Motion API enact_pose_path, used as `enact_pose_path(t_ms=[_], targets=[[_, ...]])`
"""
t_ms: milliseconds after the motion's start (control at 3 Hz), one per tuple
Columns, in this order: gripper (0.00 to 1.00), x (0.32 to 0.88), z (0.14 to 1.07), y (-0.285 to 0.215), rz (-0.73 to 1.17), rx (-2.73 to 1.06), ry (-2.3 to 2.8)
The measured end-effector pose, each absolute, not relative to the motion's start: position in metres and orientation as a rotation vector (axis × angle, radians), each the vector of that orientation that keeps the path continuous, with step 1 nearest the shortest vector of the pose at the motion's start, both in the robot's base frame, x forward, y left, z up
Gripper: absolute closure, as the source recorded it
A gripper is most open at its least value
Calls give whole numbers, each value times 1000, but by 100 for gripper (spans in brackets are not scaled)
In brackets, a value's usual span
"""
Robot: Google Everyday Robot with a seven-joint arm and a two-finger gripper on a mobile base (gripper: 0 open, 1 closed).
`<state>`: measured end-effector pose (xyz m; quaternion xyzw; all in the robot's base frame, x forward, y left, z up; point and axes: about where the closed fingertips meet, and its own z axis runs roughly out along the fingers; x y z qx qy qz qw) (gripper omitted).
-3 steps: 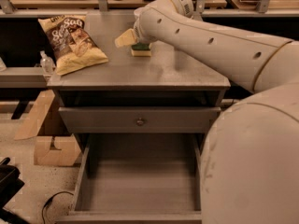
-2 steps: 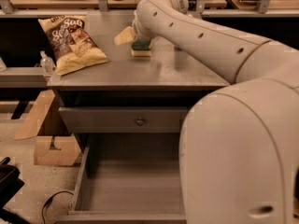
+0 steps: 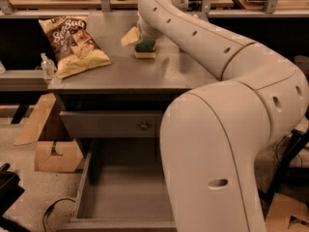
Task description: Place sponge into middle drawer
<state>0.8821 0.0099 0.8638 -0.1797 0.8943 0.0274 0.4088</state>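
The sponge point(image 3: 145, 49), dark green over pale yellow, lies on the grey cabinet top point(image 3: 116, 69), near its back middle. My gripper point(image 3: 141, 38) is right over the sponge, at the end of the big white arm point(image 3: 227, 105) that reaches in from the right. The arm's wrist hides most of the gripper, and only a pale yellow part shows to the left of the sponge. The middle drawer point(image 3: 120, 197) is pulled open low in front, a deep grey box with nothing visible in it. The arm covers its right side.
A chips bag point(image 3: 75, 45) lies on the left of the cabinet top. The closed drawer front with a round knob point(image 3: 144, 126) sits above the open drawer. A small clear bottle point(image 3: 47, 64) stands on a shelf at the left. Cardboard boxes point(image 3: 53, 153) and a cable point(image 3: 53, 211) are on the floor at the left.
The bulk of my arm has swung left and covers more of the open drawer and the knobbed drawer front. The gripper stays over the sponge, which has not moved.
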Motion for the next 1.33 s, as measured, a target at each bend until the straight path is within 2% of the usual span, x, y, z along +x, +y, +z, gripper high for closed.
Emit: enact_pose_path(t_ms=[333,667,1333], targets=[[0,884,854,4,57,-426,2299],[19,880,836,-6,45,-376,2376],[66,872,825,-7,61,-360,2437]])
